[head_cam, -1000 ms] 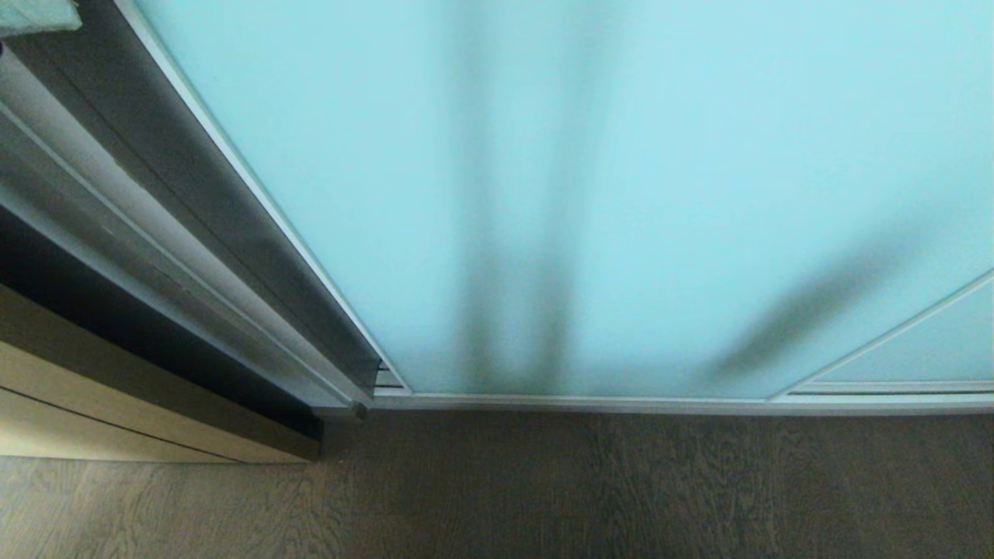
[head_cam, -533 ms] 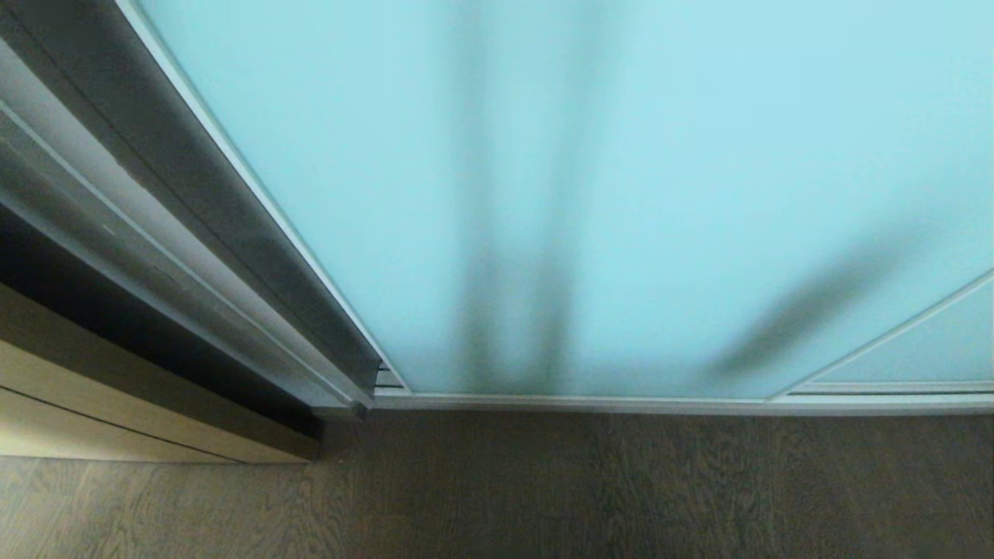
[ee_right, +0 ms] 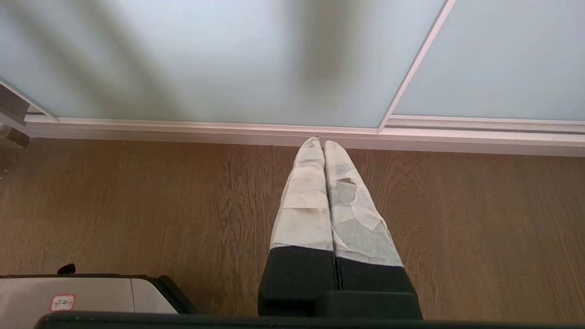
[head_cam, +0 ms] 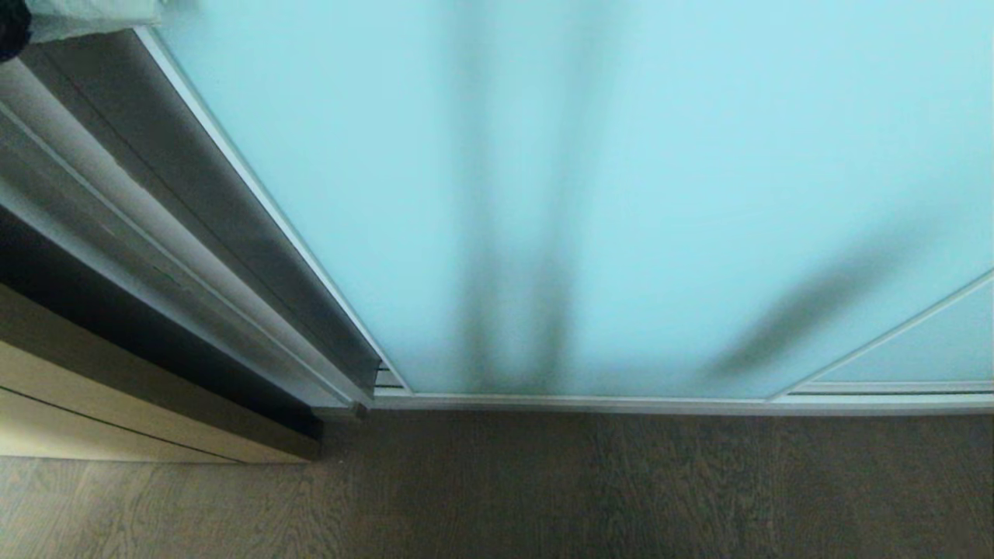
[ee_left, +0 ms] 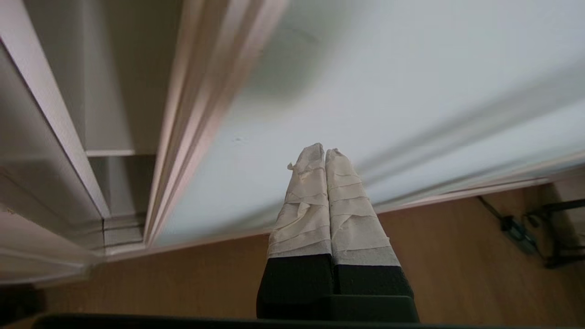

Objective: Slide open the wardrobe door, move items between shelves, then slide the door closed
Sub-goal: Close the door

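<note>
Since half-second-ago frame, left gripper (head_cam: 85,17) enters head view upper left, jaws together, near sliding wardrobe door (head_cam: 621,194). Right gripper (ee_right: 324,142) jaws together above floor (head_cam: 621,489).

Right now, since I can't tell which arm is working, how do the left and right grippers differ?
The left gripper is raised against the sliding wardrobe door, near its framed edge; the right gripper hangs low, pointing at the wood floor by the bottom track. The left shows in the head view's top corner; the right does not. Both are shut, empty, with tape-wrapped fingers.
</note>
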Robot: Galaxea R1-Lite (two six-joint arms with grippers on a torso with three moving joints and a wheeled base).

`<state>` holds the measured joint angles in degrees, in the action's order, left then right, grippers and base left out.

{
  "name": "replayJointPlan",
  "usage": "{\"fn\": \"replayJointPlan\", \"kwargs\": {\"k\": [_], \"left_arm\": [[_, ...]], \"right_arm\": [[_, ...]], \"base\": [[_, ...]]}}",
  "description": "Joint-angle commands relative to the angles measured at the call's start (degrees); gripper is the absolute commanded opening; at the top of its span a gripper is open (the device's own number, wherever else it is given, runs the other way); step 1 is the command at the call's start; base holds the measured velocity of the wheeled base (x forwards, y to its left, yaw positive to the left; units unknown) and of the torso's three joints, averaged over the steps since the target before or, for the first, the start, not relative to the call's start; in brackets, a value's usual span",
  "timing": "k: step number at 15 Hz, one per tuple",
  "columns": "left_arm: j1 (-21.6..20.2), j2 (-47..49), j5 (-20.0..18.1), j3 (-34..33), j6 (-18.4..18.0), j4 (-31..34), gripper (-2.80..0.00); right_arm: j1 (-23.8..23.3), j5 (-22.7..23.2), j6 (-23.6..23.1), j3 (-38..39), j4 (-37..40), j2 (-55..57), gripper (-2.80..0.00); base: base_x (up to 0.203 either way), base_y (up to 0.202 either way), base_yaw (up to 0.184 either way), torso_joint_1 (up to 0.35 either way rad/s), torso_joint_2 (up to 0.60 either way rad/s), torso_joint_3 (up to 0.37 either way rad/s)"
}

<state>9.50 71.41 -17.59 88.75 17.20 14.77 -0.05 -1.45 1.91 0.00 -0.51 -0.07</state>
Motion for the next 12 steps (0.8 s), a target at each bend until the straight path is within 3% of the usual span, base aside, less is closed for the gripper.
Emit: {"fn": "replayJointPlan", "kwargs": {"k": [1, 7, 12], "left_arm": [[-0.09, 1.89, 0.28, 0.02, 0.0, -0.19, -2.8], [-0.18, 2.15, 10.26, -0.86, -1.7, -4.31, -2.8], [-3.11, 2.46, 10.55, -2.04, -3.45, -4.78, -2.8]], "right_arm": [[0.05, 0.04, 0.03, 0.0, -0.02, 0.02, -2.8], [-0.04, 0.04, 0.03, 0.0, -0.02, -0.01, -2.8], [0.03, 0.04, 0.03, 0.0, -0.02, 0.0, -2.8]], "base": [[0.0, 0.0, 0.0, 0.0, 0.0, 0.0], [0.0, 0.0, 0.0, 0.0, 0.0, 0.0], [0.0, 0.0, 0.0, 0.0, 0.0, 0.0]]}}
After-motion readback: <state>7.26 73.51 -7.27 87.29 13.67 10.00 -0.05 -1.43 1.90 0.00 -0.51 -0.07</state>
